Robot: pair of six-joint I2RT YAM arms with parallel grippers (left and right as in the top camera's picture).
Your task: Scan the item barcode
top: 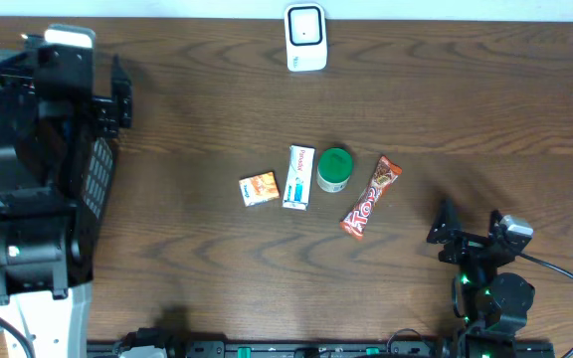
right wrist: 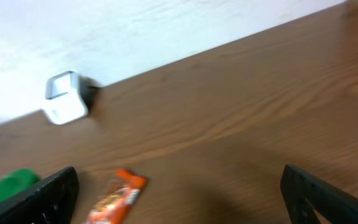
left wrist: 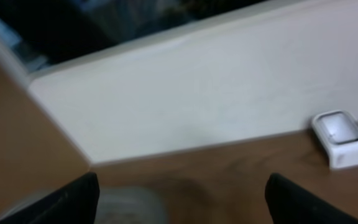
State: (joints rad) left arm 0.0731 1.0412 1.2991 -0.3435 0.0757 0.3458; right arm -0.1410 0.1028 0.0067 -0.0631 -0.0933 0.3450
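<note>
A row of four small items lies at the centre of the overhead frame on the wooden tabletop [top: 485,109]: an orange box [top: 259,188], just beside it a white-and-blue box [top: 296,177], then a green round container [top: 334,170] and a red-orange snack bar [top: 371,197] set at a slant. The white scanner [top: 305,38] stands at the top centre edge, well apart from them. The left gripper [top: 119,96], at the upper left, has its jaws spread wide with nothing between them. The right gripper [top: 471,225], at the lower right near the snack bar, is likewise spread wide and empty.
</note>
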